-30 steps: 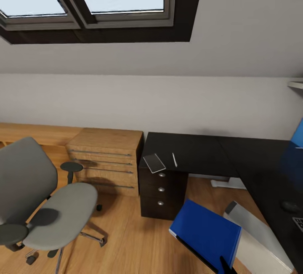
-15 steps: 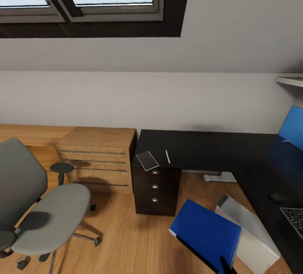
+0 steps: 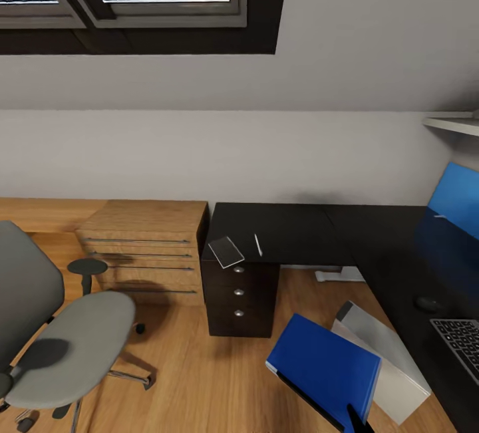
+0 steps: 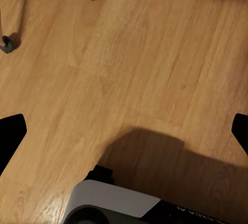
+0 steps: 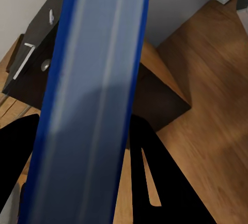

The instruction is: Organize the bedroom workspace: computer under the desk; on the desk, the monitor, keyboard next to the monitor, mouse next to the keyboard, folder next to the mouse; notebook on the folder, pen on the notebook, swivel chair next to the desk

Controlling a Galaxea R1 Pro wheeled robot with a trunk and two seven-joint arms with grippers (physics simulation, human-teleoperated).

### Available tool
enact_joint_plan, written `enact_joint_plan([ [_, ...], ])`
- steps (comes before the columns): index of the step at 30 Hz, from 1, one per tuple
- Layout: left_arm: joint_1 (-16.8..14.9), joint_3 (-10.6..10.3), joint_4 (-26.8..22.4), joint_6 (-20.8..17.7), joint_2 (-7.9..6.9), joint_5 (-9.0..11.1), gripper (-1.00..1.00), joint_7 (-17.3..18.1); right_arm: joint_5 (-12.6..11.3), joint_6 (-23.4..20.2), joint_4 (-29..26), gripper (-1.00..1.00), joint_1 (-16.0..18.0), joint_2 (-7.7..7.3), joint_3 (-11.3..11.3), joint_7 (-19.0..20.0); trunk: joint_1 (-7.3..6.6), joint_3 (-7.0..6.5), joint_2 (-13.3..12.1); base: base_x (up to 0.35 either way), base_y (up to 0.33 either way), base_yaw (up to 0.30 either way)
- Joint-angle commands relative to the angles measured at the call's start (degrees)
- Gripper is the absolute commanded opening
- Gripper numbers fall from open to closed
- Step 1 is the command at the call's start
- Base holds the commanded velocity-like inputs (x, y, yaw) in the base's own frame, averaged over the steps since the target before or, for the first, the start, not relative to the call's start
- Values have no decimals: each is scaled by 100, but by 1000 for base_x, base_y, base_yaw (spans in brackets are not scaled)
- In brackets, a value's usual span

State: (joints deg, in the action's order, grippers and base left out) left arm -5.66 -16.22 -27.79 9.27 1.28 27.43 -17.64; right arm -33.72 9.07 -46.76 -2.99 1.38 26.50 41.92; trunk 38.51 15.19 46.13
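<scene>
Far left: swivel chair (image 3: 63, 333) standing on the floor (image 3: 199, 380), seat bare, well apart from the desk (image 3: 299, 227); still to be rolled alongside. Left gripper (image 4: 124, 131) pointed down at bare floorboards, jaws spread, nothing between them.

On the desk's left wing, over the 3 drawers (image 3: 238, 293): a flat grey notebook-like slab (image 3: 225, 251) lying skewed, and just beside it the pen (image 3: 257, 245), thin, long axis running roughly front to back. Neither stacked yet.

Lower middle: blue folder (image 3: 326, 366) off the chair, carried in the air by the right gripper (image 5: 85, 146), jaws pinching it; in the wrist view its long axis runs straight out along the fingers. Still to be set down.

Beneath it, computer (image 3: 386, 360), grey, partly under the desk.

Far right: mouse (image 3: 427, 302) and keyboard (image 3: 462, 343) on the desk, near each other. Monitor unconfirmed.
</scene>
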Motion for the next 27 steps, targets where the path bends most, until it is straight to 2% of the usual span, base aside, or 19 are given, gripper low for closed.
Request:
enact_joint_plan([
  [1, -5, -49, 2, 31, -5, 60, 100, -38, -35, -9, -2, -100, 0, 3, 8, 36, 1, 6, 5, 0, 0, -2],
  [7, -5, -48, 2, 31, -5, 60, 100, -38, -42, -10, -14, -100, 0, 7, 11, 74, 1, 7, 5, 0, 0, 0],
  [11, -5, -48, 2, 37, -5, 60, 100, -38, -39, -11, 6, -100, 0, 31, 4, 523, 1, 7, 5, 0, 0, 0],
  [14, -5, -48, 2, 39, -5, 56, 100, -39, -33, -11, 23, -100, 0, 39, 6, 632, 1, 7, 5, 0, 0, 0],
  [23, -5, -48, 2, 40, -16, 52, 100, -40, -41, -11, -6, -100, 0, 94, 8, 682, 1, 7, 5, 0, 0, 0],
  [25, -5, -48, 2, 40, -10, 52, 100, -39, -55, -15, -129, -100, 0, 100, 6, 629, 1, 7, 5, 0, 0, 0],
  [27, -5, -48, 2, 40, -12, 52, 100, -38, -87, -25, -483, -100, 2, 136, 5, 432, 1, 7, 5, 0, 0, 0],
])
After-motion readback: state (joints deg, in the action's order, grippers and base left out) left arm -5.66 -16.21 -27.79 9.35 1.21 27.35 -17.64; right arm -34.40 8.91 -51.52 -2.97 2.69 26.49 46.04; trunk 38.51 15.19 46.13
